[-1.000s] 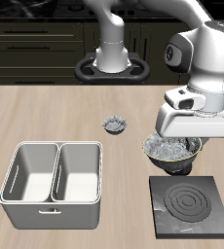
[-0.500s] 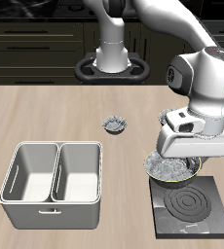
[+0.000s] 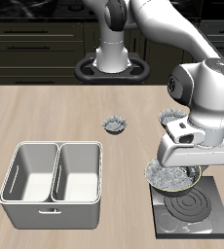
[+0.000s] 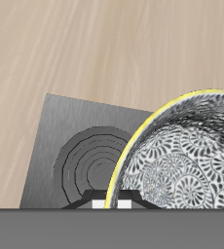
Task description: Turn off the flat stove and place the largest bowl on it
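Exterior: gripper (image 3: 174, 167) clamped on rim of the largest bowl (image 3: 172, 176), held just above back edge of the flat stove (image 3: 191, 208), overlapping it. Stove near desk (image 3: 46, 117) front edge, coils dark. Tiny grey bowl (image 3: 115, 124) mid-desk, mid-sized bowl (image 3: 169, 119) farther back behind the arm. Double-basin tub (image 3: 54, 175) toward front edge, well apart from stove.

Wrist: bowl (image 4: 187, 151) patterned inside, yellowish rim, covering part of stove (image 4: 80, 146); dark rings (image 4: 90, 165) partly hidden under bowl.

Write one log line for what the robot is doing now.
end effector: holding largest bowl | bowl: above flat stove edge | coils: dark | small bowl: on table
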